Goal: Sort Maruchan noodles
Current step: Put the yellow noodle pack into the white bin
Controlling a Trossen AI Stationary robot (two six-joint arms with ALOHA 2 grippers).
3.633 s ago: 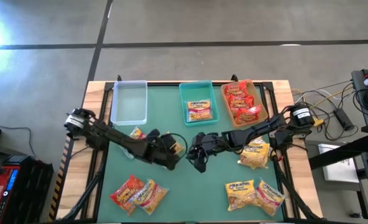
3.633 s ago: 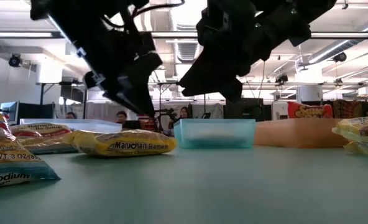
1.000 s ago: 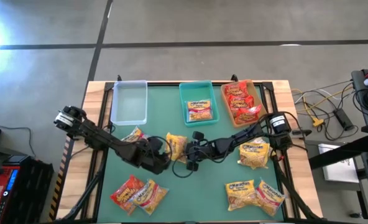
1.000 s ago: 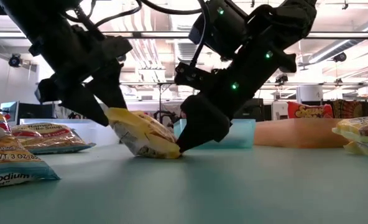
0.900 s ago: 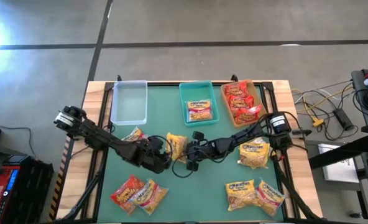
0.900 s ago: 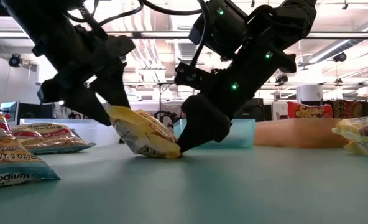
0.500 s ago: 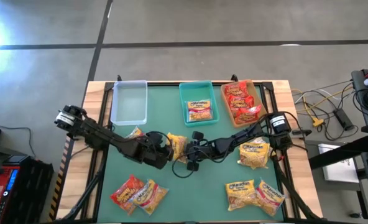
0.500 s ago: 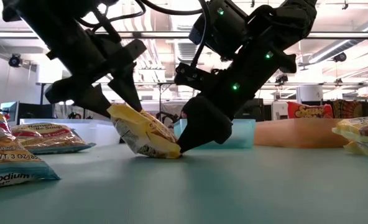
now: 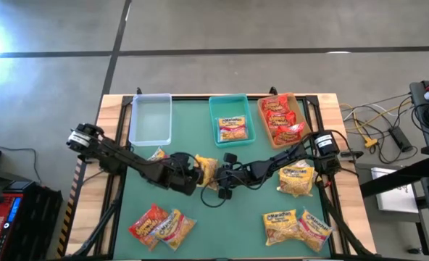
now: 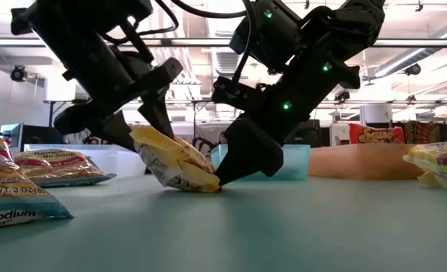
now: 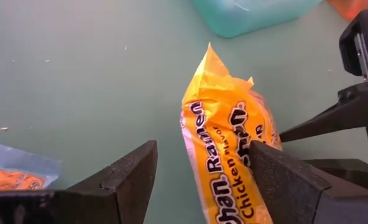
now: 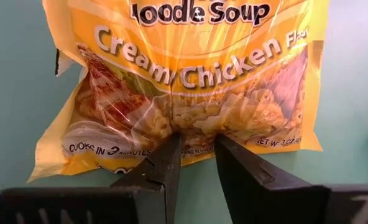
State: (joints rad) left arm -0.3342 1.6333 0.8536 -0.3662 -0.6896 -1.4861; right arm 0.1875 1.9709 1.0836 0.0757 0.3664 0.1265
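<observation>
A yellow Maruchan noodles packet (image 9: 205, 169) stands tilted in the middle of the green table, with its lower edge on the table (image 10: 184, 186). My right gripper (image 12: 196, 163) comes from the table's right and is shut on that packet. My left gripper (image 11: 199, 180) comes from the left and is open. Its two fingers straddle the packet's raised end (image 10: 142, 137). In the left wrist view the packet (image 11: 224, 146) lies close beside one finger (image 11: 277, 180). My right gripper pinches the packet's sealed bottom edge (image 12: 195, 138) at its middle, between the two fingers. The fingers slant down from the table's right. The pinched edge sits at the table (image 10: 217, 181), and the rest of the packet tilts up away from the fingers. My left gripper has one finger right beside the packet's printed face (image 11: 243, 149); whether it touches, I cannot tell.
Along the far edge stand a clear bin (image 9: 151, 119), a teal bin (image 9: 216, 119) holding a yellow packet, and a tan bin (image 9: 301, 109) with red packets. Loose packets lie at the left (image 9: 155, 155), near left (image 9: 161, 225), right (image 9: 296, 179) and near right (image 9: 298, 226).
My left gripper has moved a little and has rolled, staying open. Its fingers now stand on either side of the packet's raised end. The packet stays tilted in my right gripper.
</observation>
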